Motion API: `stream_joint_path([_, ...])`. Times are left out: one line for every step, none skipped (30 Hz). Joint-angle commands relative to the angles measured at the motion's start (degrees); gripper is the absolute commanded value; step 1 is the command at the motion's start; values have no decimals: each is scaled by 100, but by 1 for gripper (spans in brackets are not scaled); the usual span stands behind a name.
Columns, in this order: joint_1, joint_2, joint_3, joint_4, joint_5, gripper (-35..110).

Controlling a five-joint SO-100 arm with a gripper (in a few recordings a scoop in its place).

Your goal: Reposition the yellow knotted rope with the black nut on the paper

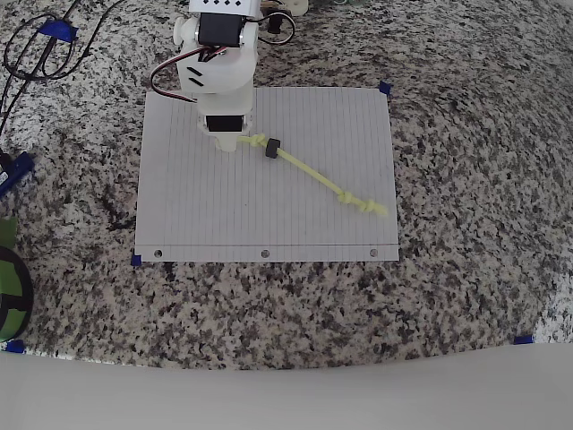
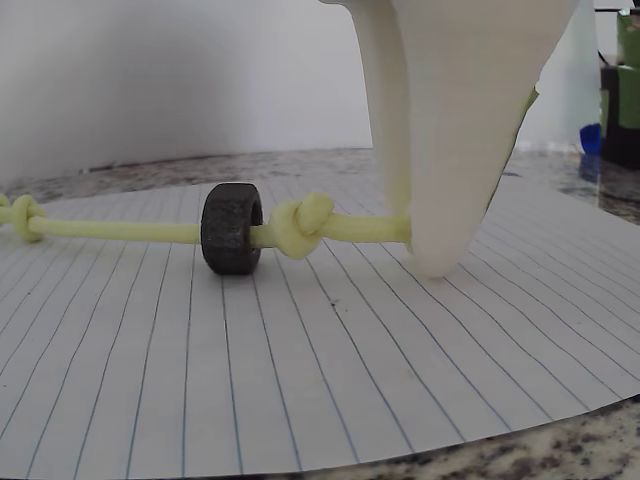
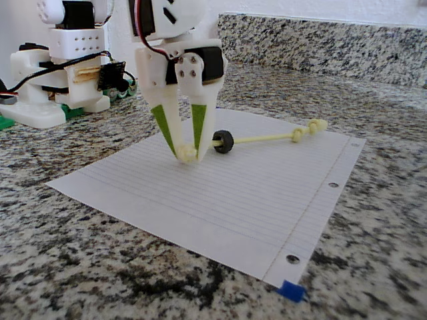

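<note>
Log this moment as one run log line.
gripper: jaws closed on rope end | rope: lying diagonally on paper | nut: on rope, next to knot near jaws | paper: flat on granite counter

Rope (image 1: pixel 313 176) slantwise on the paper (image 1: pixel 206 206) — nut (image 1: pixel 272 149) near its upper-left end, overhead view.

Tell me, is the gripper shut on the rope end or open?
Shut on it: in the fixed view the gripper pinches the yellow rope's end on the paper, beside the black nut.

arm: upright, wrist pointing down | jaws (image 3: pixel 187 153): nearly closed, tips low
</note>
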State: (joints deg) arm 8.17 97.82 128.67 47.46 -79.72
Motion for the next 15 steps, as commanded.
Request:
stream_joint_path([158, 211, -149, 26, -35, 0])
stream_joint_path([229, 290, -149, 44, -53, 0])
stream_joint_path([308, 404, -149, 62, -53, 0])
stream_joint_path([404, 536, -149, 79, -53, 0])
stream_joint_path([510, 677, -141, 105, -53, 0])
stream_joint_path([615, 835, -141, 132, -53, 0])
stream_joint_path([729, 1002, -141, 141, -53, 0])
stream_joint_path([835, 1160, -141, 149, -53, 0])
stream_joint_path([940, 1318, -141, 149, -53, 0])
stream_joint_path([1037, 1477, -141, 149, -53, 0])
stream_joint_path([1116, 1617, -141, 158, -53, 0])
stream_joint_path([1178, 1749, -132, 167, -44, 0])
stream_joint_path([1230, 1881, -132, 176, -35, 0])
stream_joint_path([1301, 2004, -132, 185, -35, 0])
stream_joint_path([1371, 2118, -132, 193, -53, 0])
